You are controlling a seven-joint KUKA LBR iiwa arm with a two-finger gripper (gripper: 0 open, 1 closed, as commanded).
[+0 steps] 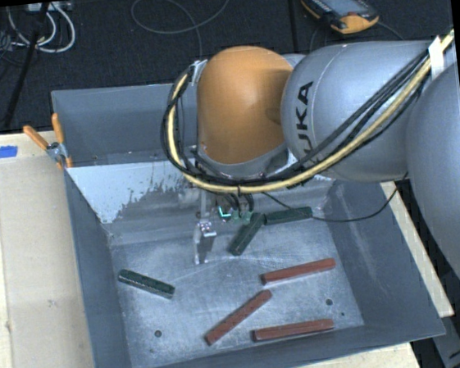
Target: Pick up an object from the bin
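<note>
At the left of the grey metal bin, a dark green bar lies flat on the floor, slanting down to the right, well apart from everything else. Right of it, near the middle of the bin and towards the back wall, the gripper hangs down from the orange-covered wrist, its tips low over bare floor. Its fingers stand close together, and nothing can be seen between them. The nearest thing is a second dark green bar, just beside the fingers on their right. It is tilted, with its lower end towards the gripper, and a narrow gap of floor separates the two, so it lies outside the fingers, not between them. At its upper end a third dark green bar runs level towards the right, partly under the arm. Nearer the front lie three reddish-brown bars: a slanted one below the gripper, a level one by the front wall, and another above that.
</note>
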